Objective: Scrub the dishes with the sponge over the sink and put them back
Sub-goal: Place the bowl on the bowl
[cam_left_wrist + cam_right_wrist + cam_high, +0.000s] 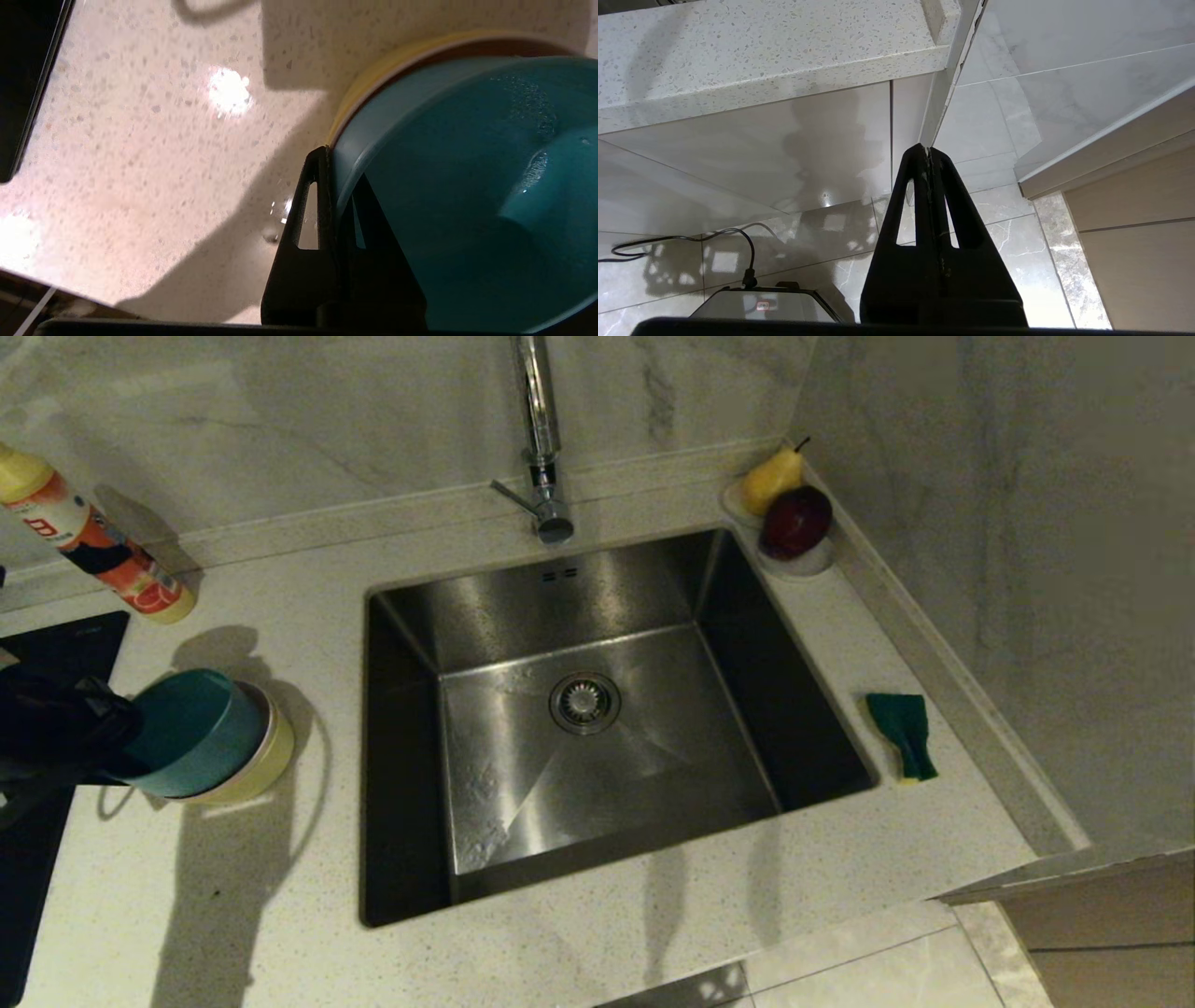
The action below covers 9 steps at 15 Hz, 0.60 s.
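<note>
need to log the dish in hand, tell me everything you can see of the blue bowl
The blue bowl is small, round, matte teal-blue plastic, tipped on its side left of the sink. The left gripper is shut on its rim, one finger inside, one outside. It partly nests in a yellow bowl on the speckled counter. Droplets sit inside it.

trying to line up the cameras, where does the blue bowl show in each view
Head view: blue bowl at far left, tipped on its side, held by the left gripper.
Left wrist view: fills the right side, rim pinched.
Right wrist view: not in it.
Shared landmark: the yellow bowl behind it, on the speckled counter.
</note>
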Motion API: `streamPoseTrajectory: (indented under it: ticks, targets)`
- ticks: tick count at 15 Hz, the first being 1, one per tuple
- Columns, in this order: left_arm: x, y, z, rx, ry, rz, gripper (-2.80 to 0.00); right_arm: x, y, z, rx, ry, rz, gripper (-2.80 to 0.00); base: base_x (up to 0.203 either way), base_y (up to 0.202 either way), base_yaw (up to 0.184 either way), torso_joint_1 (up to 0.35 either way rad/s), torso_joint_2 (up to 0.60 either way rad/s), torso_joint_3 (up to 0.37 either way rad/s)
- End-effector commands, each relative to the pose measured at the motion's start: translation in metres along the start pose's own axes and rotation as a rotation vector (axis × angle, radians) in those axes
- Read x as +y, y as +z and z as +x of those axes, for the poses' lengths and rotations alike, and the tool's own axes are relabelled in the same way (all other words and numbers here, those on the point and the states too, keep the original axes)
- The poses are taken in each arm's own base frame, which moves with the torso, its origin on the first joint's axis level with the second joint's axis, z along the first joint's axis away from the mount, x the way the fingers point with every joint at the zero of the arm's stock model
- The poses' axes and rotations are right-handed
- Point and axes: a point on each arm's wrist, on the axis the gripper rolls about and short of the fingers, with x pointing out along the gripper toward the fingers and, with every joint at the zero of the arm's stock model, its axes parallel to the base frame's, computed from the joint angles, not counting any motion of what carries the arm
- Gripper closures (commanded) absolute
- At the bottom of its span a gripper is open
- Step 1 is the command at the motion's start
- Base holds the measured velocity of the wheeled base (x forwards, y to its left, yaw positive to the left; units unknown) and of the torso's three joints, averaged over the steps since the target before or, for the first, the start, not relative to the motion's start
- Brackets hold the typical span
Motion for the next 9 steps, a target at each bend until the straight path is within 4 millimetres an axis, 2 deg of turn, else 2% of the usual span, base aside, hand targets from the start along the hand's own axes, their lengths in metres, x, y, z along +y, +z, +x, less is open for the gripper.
streamPoseTrajectory:
  ticks: [1,9]
  targets:
    - [0.000,0.001,0.002,-0.009,-0.006,-0.009,0.00,0.000,0.000,0.000,0.002,0.000,0.000,0.00,0.000,0.000,0.000,0.000,0.00,0.000]
    - [-0.007,0.005,-0.022,-0.086,-0.063,-0.009,0.00,0.000,0.000,0.000,0.002,0.000,0.000,0.00,0.000,0.000,0.000,0.000,0.00,0.000]
